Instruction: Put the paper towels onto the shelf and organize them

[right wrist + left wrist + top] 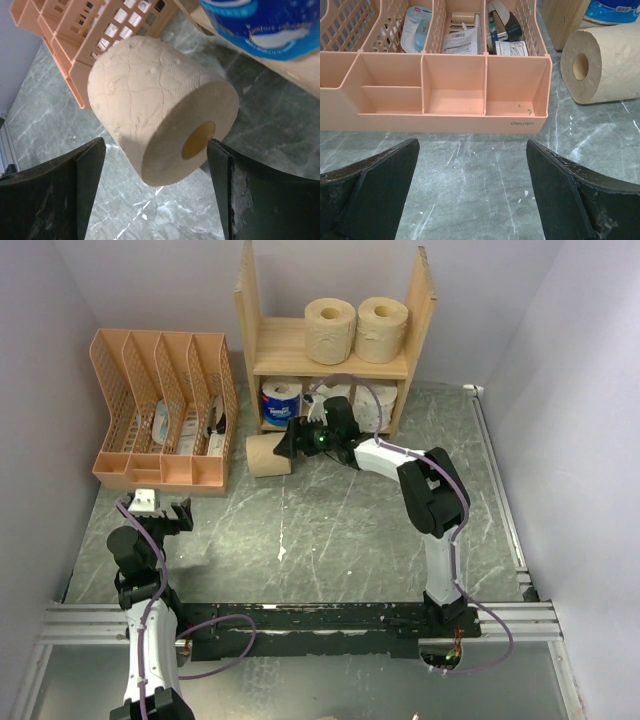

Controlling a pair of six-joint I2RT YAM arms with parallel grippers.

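Tan paper towel roll lies sideways on the grey table, at seven o'clock from the wooden shelf. The right gripper has its jaws spread either side of it; the left gripper gapes empty at nine o'clock.

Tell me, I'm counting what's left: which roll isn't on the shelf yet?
The tan roll lying on its side on the table, between the organizer and the shelf, with the right gripper open around it. The others sit on the shelf.

Embossed paper roll, matt wooden shelf
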